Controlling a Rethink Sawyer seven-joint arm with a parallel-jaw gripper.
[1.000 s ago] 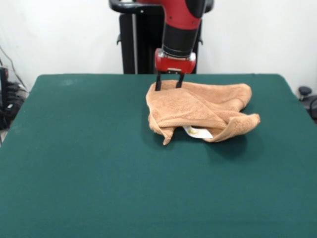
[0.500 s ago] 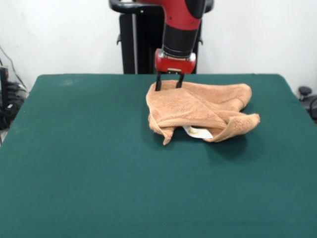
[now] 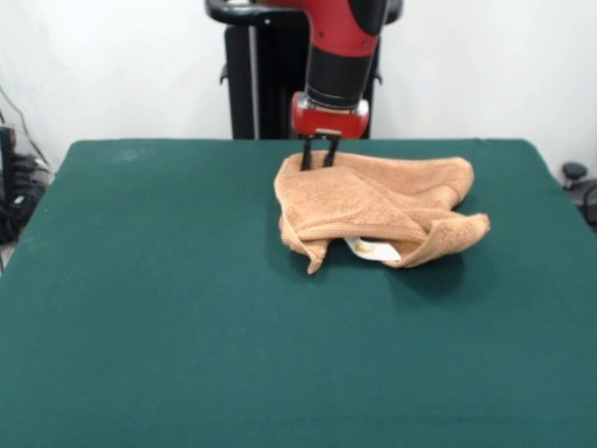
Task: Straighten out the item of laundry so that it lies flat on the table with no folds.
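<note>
The item of laundry (image 3: 373,201), a light orange-tan terry towel, lies crumpled and folded over itself on the table (image 3: 168,308), right of centre toward the far side. Its near edge curls up, and a small white label (image 3: 371,248) peeks out beneath it. My gripper (image 3: 318,161) comes straight down onto the towel's far left corner. Its two black fingers are drawn in close, but not yet pinching the cloth edge between them.
The dark green cloth stretches wide to the left of the towel and in front of it. Cables and dark equipment (image 3: 14,187) sit beyond the left table edge, and a dark object (image 3: 576,177) lies past the right edge.
The fingers have drawn closer together on the towel's far left corner. The arm and the towel are otherwise where they were.
</note>
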